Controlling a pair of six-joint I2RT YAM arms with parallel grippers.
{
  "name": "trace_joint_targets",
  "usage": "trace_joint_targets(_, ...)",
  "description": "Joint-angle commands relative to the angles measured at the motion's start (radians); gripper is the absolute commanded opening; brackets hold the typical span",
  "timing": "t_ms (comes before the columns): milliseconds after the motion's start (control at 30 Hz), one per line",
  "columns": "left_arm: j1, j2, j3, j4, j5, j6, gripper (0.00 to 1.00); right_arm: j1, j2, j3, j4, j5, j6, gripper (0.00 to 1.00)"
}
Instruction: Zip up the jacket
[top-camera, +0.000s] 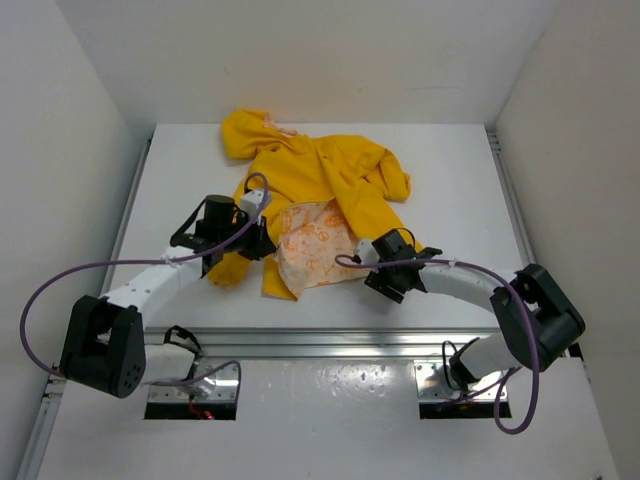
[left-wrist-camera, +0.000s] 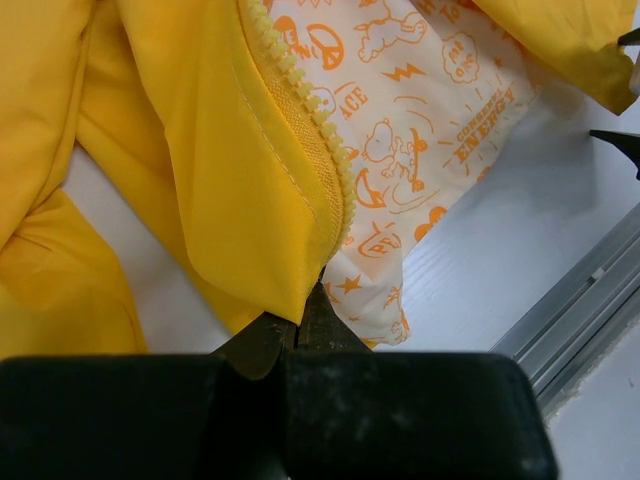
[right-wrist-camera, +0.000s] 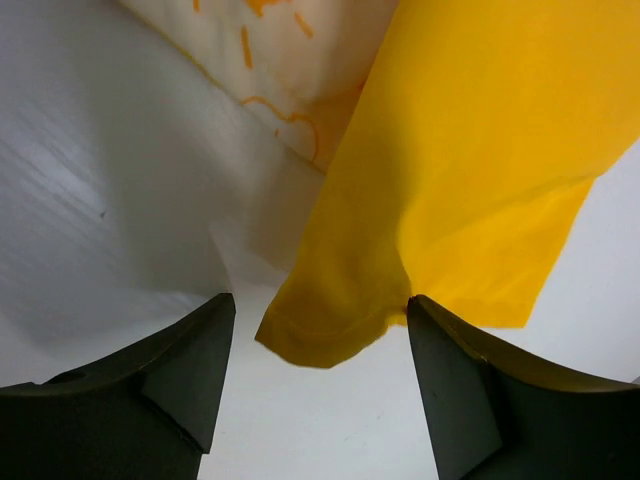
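**Opening stage of zipping: the jacket (top-camera: 320, 190) lies unfastened in the upper middle of the overhead view, on the white surface (top-camera: 450, 200).**

The left end effector (left-wrist-camera: 300, 325) is clenched on the bottom corner of one yellow front panel, right at the foot of the zipper teeth (left-wrist-camera: 310, 110). The right end effector (right-wrist-camera: 320, 305) is released, its jaws spread wide around the lower corner of the other yellow panel at the bottom centre of its wrist view, not pinching it. The fronts lie apart with the printed cream lining (left-wrist-camera: 430, 110) exposed between them. No slider can be made out. Judged from this, one side is secured; grasping the second, joining the ends and running the zip all remain.
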Motion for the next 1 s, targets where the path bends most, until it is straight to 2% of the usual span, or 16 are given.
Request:
trace_joint_targets(0, 0.010, 0.001, 0.015, 0.038, 0.028, -0.018, 0.00, -0.003, -0.017, 0.023, 0.097, 0.013, -0.024, 0.70)
trace_joint_targets(133, 0.010, 0.010, 0.015, 0.038, 0.029, -0.018, 0.00, 0.008, -0.012, 0.046, 0.109, 0.032, -0.033, 0.70)
trace_joint_targets(233, 0.010, 0.021, 0.024, 0.048, 0.029, -0.018, 0.00, 0.011, 0.007, 0.056, 0.106, 0.030, -0.035, 0.61)
trace_joint_targets(267, 0.019, 0.021, 0.024, 0.048, 0.029, -0.018, 0.00, 0.013, 0.012, 0.054, 0.109, 0.035, -0.035, 0.58)
trace_joint_targets(400, 0.019, 0.030, 0.024, 0.048, 0.029, -0.009, 0.00, 0.002, 0.026, 0.056, 0.106, 0.041, -0.046, 0.32)
trace_joint_targets(500, 0.019, 0.030, 0.033, 0.048, 0.038, -0.009, 0.00, -0.021, 0.037, 0.062, 0.087, 0.047, -0.050, 0.30)
trace_joint_targets(633, 0.019, 0.030, 0.033, 0.048, 0.038, 0.001, 0.00, -0.059, 0.037, 0.074, 0.066, 0.039, -0.070, 0.38)
trace_joint_targets(800, 0.019, 0.040, 0.033, 0.048, 0.047, 0.001, 0.00, -0.087, 0.029, 0.071, 0.054, 0.021, -0.086, 0.24)
trace_joint_targets(967, 0.019, 0.040, 0.043, 0.048, 0.047, 0.001, 0.00, -0.098, 0.031, 0.076, 0.048, -0.005, -0.089, 0.00)
